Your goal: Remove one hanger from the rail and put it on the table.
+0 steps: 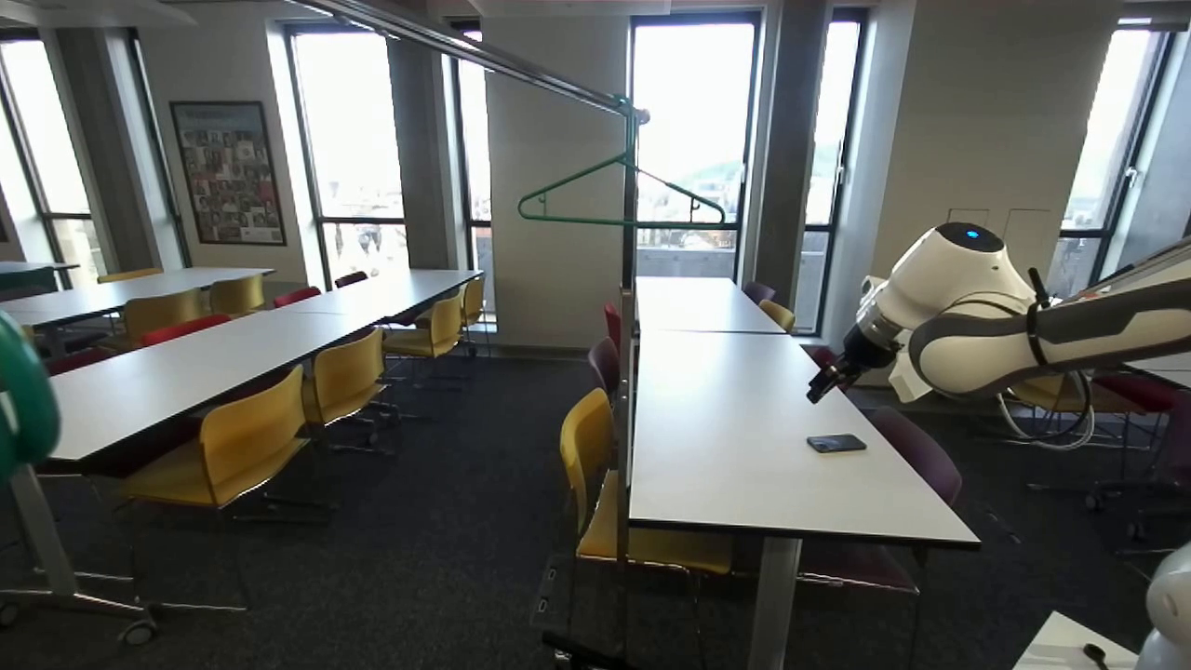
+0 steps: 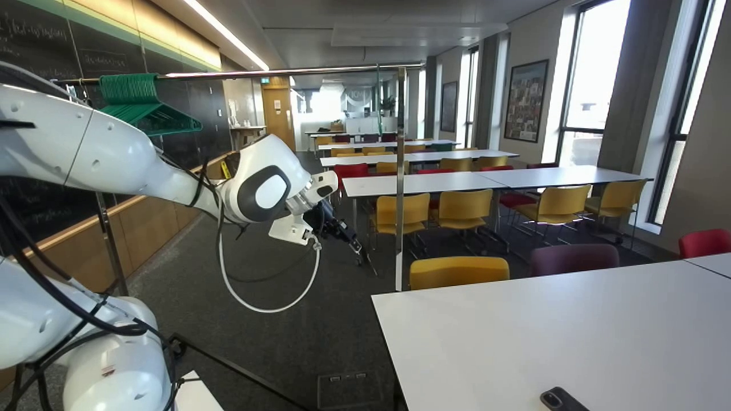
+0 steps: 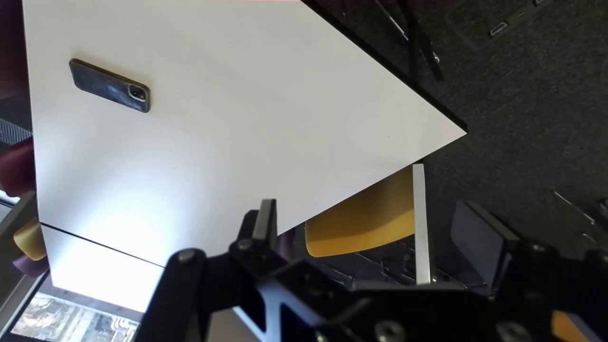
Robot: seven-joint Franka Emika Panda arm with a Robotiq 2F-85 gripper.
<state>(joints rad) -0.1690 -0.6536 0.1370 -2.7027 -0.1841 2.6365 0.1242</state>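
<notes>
A green hanger (image 1: pixel 595 221) hangs by its hook near the end of the metal rail (image 1: pixel 493 63). In an exterior view the hanger (image 2: pixel 379 103) shows edge-on, a thin line under the rail (image 2: pixel 320 71). Several more green hangers (image 2: pixel 137 105) hang bunched farther along the rail. The white table (image 1: pixel 716 437) stands below the rail's end; its top (image 3: pixel 237 118) fills much of the wrist view. My gripper (image 1: pixel 821 386) is low, pointing down, well below the hanger and apart from it. In the wrist view its fingers (image 3: pixel 368 213) are spread apart with nothing between them.
A dark phone (image 1: pixel 836 444) lies on the table; it also shows in the wrist view (image 3: pixel 109 85). The rail's upright post (image 2: pixel 400 200) stands beside the table's edge. A yellow chair (image 1: pixel 591 437) stands by the post. A white cable (image 2: pixel 268 311) loops below the wrist.
</notes>
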